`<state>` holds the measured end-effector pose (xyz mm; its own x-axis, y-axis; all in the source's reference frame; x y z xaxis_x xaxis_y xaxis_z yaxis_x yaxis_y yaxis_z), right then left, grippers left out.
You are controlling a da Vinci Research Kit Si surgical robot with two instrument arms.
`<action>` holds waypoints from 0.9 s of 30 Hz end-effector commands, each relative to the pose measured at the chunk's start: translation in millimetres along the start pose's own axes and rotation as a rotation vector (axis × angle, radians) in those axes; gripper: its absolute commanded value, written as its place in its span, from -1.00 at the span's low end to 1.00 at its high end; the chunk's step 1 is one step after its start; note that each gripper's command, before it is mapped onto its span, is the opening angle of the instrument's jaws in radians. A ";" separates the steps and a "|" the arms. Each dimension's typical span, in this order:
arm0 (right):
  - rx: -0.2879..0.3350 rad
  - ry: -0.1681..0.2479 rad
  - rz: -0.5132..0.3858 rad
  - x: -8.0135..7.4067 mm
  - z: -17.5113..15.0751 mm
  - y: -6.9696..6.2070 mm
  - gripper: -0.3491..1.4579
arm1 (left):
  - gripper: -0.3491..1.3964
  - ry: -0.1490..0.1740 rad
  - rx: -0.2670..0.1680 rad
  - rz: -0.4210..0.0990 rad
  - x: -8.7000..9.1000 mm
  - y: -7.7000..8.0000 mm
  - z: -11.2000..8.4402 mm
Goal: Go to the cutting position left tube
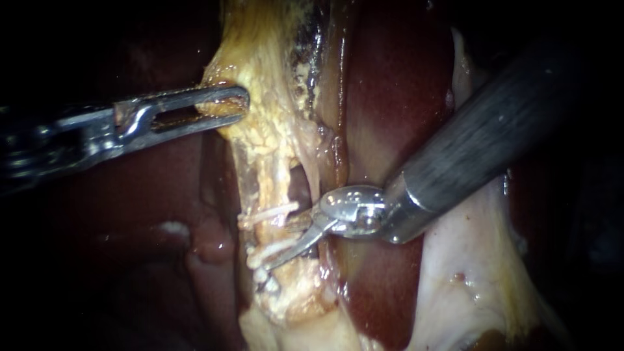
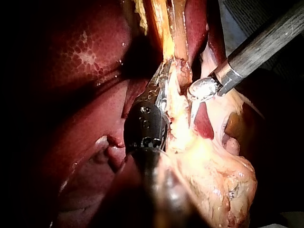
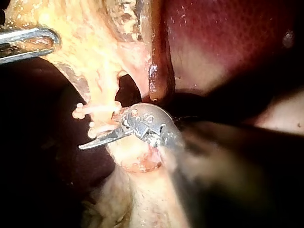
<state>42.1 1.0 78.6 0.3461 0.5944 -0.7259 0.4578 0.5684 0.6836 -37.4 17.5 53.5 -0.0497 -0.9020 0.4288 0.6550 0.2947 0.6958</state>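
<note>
Liver (image 1: 390, 97): dark red, filling the field on both sides of the central strip.
Yellow tissue (image 1: 273, 84): fatty strip running down mid-field and narrowing into the tube.
Right instrument (image 1: 279, 248): thick shaft from upper right, with thin curved jaws at the clipped stretch. The jaws look slightly apart. One blade lies along the lower clip and the other seems to sit just above it. Nothing is gripped, as far as I can tell.
Left instrument (image 1: 242, 105): from the left, slotted jaws closed on the edge of the yellow tissue, well above the clips. It looks to be holding the strip taut.
Left tube (image 1: 263, 188): pale strand left of a dark window, below the left instrument's hold.
Clips (image 1: 270, 212): white, across the tube, one above another, close together.
Progress: the approach looks nearly done, with the blades at the tube among the clips. What's left, by my reading, is to seat the tube squarely between the blades, in the gap between clips. The tube is whole and shows no cut.
</note>
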 end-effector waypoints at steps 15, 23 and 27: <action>0.031 0.044 0.182 0.3 1.0 0.7 0.82 | -1.00 0.000 -0.001 0.000 0.0 0.0 0.2; 0.033 0.043 0.193 0.2 0.9 0.7 0.82 | -1.00 0.000 -0.001 0.000 0.0 0.1 0.3; 0.034 0.043 0.198 0.1 0.9 0.7 0.80 | -1.00 0.000 -0.001 0.000 0.0 0.2 0.3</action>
